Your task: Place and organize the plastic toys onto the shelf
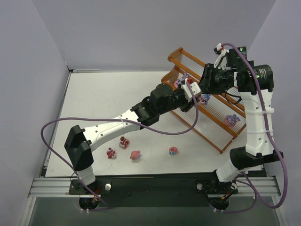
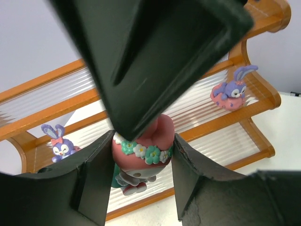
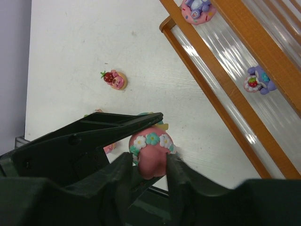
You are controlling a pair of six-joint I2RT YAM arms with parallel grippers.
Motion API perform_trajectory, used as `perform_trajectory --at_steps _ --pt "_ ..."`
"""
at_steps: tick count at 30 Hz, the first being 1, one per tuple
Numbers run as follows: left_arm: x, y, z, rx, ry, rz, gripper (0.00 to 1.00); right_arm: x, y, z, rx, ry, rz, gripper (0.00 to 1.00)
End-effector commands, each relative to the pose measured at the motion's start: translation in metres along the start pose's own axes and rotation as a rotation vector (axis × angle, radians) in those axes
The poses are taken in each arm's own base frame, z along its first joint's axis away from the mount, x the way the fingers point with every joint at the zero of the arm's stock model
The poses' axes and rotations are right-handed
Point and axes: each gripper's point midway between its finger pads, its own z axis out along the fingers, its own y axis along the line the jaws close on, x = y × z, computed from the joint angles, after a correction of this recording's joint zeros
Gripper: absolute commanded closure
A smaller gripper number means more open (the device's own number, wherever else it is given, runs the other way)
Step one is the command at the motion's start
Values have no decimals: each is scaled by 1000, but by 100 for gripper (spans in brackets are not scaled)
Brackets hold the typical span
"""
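Left wrist: my left gripper [image 2: 143, 141] clamps the pink toy [image 2: 141, 162] beside the shelf [image 2: 225, 120] front rail. The right gripper [image 3: 148, 160] flanks it too, whether gripping I can't tell.

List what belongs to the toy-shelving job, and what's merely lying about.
Job:
- shelf
- held pink toy
- shelved toys
- four loose toys

Just there:
- purple cable
- mounting rail
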Motion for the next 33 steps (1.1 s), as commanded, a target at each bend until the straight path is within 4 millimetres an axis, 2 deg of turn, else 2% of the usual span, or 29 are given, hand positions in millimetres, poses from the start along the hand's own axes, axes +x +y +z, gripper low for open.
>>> perform_trajectory --at_steps 1,2,3,5,6,7,10,14,18,22,30,33 --pt "-65 8 0 -11 -177 -64 100 -15 3 -21 24 -124 38 54" --pt "-66 7 1 -7 -182 -76 100 -18 3 -20 24 -142 36 50" --pt "-67 6 2 -4 -186 -86 100 -21 6 -29 7 -185 24 41" --pt "-75 6 2 1 -207 -118 100 -37 12 -32 -25 -273 -5 34" --pt "-79 6 2 3 -215 -133 100 -31 14 -34 -46 -283 -16 30" --pt "-82 7 1 3 -223 -161 100 -42 20 -36 -74 -345 -44 29" --pt "-91 7 -2 5 -246 -248 100 -42 27 -41 -132 -417 -96 28" --pt "-102 12 -11 0 -279 -348 100 -39 35 -47 -190 -494 -127 37" --pt "-110 7 -19 30 -319 -424 100 -41 45 -59 -253 -594 -167 44" --pt "-118 6 -25 50 -346 -441 100 -39 44 -52 -258 -583 -182 50" --pt "-117 4 -28 63 -349 -445 100 -43 40 -43 -240 -597 -217 56" --pt "-116 3 -27 65 -346 -445 100 -41 41 -41 -245 -585 -238 67"
